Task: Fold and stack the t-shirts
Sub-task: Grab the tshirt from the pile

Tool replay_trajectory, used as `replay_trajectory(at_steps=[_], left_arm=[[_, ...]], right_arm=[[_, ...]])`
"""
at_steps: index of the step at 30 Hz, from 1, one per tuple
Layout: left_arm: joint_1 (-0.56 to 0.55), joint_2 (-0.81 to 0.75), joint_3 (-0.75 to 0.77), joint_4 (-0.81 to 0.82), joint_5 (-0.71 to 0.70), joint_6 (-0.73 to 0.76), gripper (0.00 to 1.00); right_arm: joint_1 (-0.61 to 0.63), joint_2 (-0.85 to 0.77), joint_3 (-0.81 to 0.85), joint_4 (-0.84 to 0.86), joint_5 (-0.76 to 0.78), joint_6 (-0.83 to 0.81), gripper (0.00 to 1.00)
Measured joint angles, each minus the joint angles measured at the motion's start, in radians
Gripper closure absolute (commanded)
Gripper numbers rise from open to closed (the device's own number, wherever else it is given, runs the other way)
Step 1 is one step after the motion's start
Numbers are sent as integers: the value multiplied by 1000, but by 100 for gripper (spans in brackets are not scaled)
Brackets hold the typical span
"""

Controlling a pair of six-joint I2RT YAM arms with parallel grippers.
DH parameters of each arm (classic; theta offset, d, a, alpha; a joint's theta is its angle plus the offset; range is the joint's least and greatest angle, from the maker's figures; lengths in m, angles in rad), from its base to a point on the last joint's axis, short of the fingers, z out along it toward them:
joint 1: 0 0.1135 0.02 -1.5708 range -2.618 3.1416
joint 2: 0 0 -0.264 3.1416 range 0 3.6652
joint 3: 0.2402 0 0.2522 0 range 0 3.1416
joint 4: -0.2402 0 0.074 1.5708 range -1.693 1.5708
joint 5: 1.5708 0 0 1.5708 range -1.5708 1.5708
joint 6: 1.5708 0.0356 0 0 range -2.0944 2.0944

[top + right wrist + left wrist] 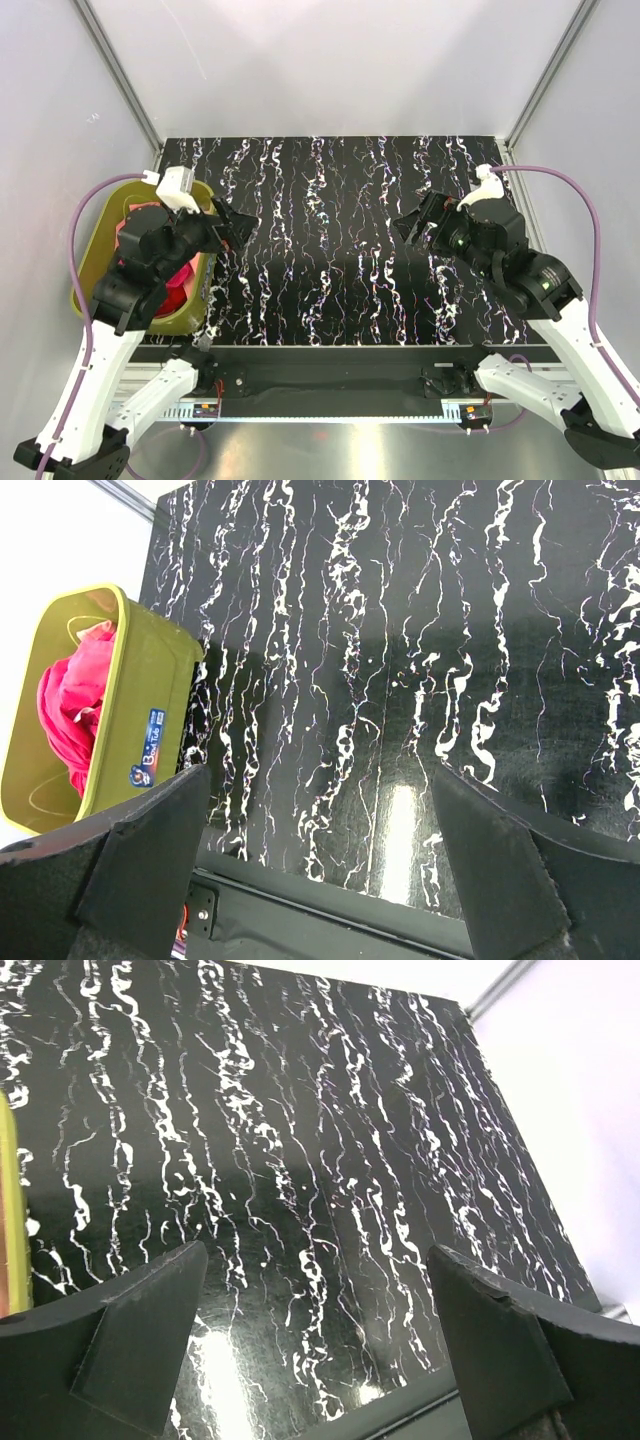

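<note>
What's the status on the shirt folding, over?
Left gripper open, empty. Right gripper open, empty. T-shirts bunched in the olive tub, none out yet. Left arm over the tub.

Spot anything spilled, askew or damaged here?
Nothing stands out. The t-shirts lie crumpled inside the olive tub at the left edge of the table, none spilled; left gripper and right gripper hover open and empty above the table.
</note>
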Motion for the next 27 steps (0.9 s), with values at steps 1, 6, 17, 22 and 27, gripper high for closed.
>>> replay_trajectory(at_steps=[1,6,17,22,27], left_arm=[[0,0,0,0,-10,-3,1],[0,20,1,0,-79,-24,3],[104,227,71,-169,-565,-296,11],[303,214,33,-186,-635,-432,18],[444,255,-60,-179,-616,-513,21]], right_arm=[[0,-4,-2,0,0,0,0],[0,-10,-4,2,-4,4,0],[0,-108,-55,26,-64,40,0],[0,-156,-75,26,-65,44,0],[0,-166,-83,18,-53,27,0]])
